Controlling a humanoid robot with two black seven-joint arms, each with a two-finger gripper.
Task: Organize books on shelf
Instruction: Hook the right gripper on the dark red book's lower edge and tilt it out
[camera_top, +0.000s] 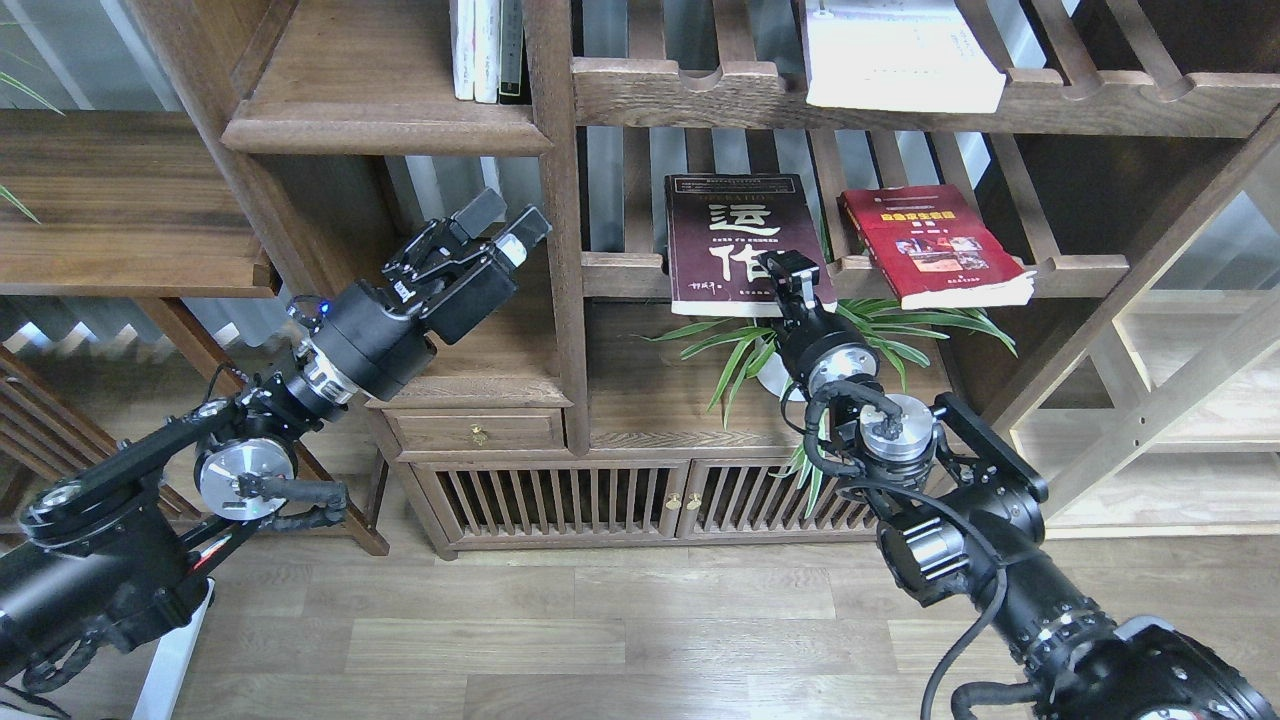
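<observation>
A dark maroon book (735, 235) with white characters lies flat on the middle slatted rack, its front edge overhanging the rail. A bright red book (930, 245) lies to its right on the same rack. The thick white book (900, 50) rests on the upper rack. The shelf (380, 125), a solid board with a rounded lip, is at upper left. My right gripper (790, 272) sits at the maroon book's lower right corner, seen end-on, so its fingers cannot be told apart. In the compartment below the shelf my left gripper (503, 222) stands open, holding nothing.
Thin white and dark books (487, 50) stand at the shelf's right end against the upright post (560, 250). A potted plant (800, 345) sits below the middle rack, behind my right wrist. A brass-knobbed drawer (478, 432) and slatted cabinet doors (650, 500) are lower down.
</observation>
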